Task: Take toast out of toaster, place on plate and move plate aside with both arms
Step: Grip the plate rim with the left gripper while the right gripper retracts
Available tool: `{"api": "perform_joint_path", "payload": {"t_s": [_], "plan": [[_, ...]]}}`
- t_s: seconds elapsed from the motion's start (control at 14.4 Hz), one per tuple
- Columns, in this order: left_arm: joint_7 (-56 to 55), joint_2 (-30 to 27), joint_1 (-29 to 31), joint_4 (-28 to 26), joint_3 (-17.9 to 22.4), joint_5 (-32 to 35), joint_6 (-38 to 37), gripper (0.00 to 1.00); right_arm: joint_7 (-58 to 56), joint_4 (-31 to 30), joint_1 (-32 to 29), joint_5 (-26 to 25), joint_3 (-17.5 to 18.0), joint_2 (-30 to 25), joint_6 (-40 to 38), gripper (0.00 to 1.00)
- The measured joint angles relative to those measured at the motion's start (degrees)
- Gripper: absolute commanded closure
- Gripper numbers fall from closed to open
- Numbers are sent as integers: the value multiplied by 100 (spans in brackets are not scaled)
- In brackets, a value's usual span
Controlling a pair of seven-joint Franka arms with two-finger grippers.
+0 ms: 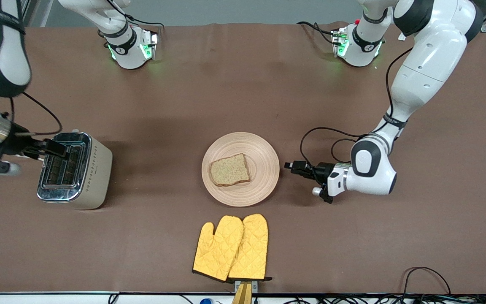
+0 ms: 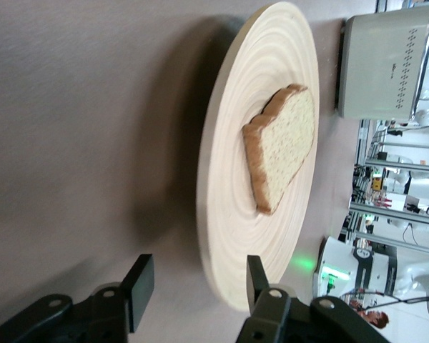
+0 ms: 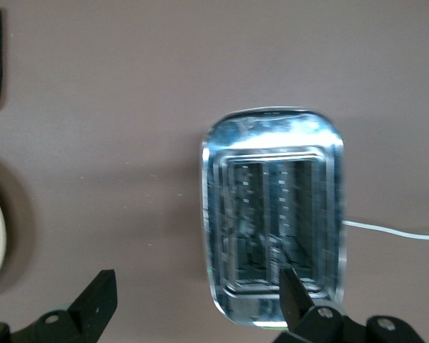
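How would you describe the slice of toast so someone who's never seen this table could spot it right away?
Start at the round pale wooden plate in the middle of the brown table, between the silver toaster and the left gripper. The toast lies flat on that plate. It is the only squarish, light-brown, speckled thing with a darker crust; the yellow oven mitts lie nearer the front camera.

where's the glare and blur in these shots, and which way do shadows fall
Right wrist view: the shiny chrome toaster top smears with bright glare. Left wrist view: the round pale wooden plate casts a soft shadow on the brown tabletop; the open left pincer looks slightly soft. Front view: even light, faint shadows.
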Motion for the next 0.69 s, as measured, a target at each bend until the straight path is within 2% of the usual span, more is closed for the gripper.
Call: {"api": "perform_joint_path", "payload": {"t_s": [0.21,0.42,0.69], "plan": [[314,70,-186,0,0,-392,353,53,-4,-20,-14,-197,20,-405,-261,0],[463,176,-254,0,0,-500,482,59,-1,96,-74,-232,20,-638,-566,0],[536,221,-297,0,-2,-534,565,82,-1,485,-138,-242,24,-664,-825,0]]}}
